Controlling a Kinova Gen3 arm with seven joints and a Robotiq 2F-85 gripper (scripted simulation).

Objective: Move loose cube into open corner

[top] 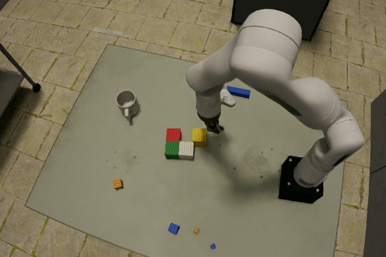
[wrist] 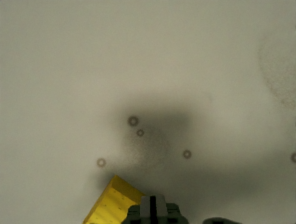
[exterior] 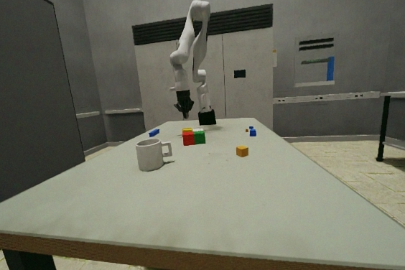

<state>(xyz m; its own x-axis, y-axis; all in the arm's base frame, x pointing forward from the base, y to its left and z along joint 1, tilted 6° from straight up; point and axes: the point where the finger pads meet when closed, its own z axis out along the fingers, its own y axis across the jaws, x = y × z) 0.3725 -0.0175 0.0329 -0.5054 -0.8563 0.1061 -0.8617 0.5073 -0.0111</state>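
The loose yellow cube (top: 199,135) (exterior: 187,129) (wrist: 112,204) stands on the table, right of the open corner. In the top view a gap separates it from the red cube (top: 173,134) (exterior: 188,138). It lies beyond the right back corner of the white cube (top: 186,150) (exterior: 198,130); whether they touch there is unclear. The green cube (top: 172,150) (exterior: 199,138) sits against the white and red cubes. My gripper (top: 217,131) (exterior: 185,117) (wrist: 153,201) is shut and empty, above the table, just right of the yellow cube in the top view. The wrist view shows it turned relative to the cube.
A grey mug (top: 127,104) (exterior: 149,154) stands at the left in the top view. A blue bar (top: 238,91) (exterior: 154,133) lies behind the gripper. An orange block (top: 118,184) (exterior: 242,151), a blue block (top: 173,228) (exterior: 253,132) and smaller pieces lie toward the front.
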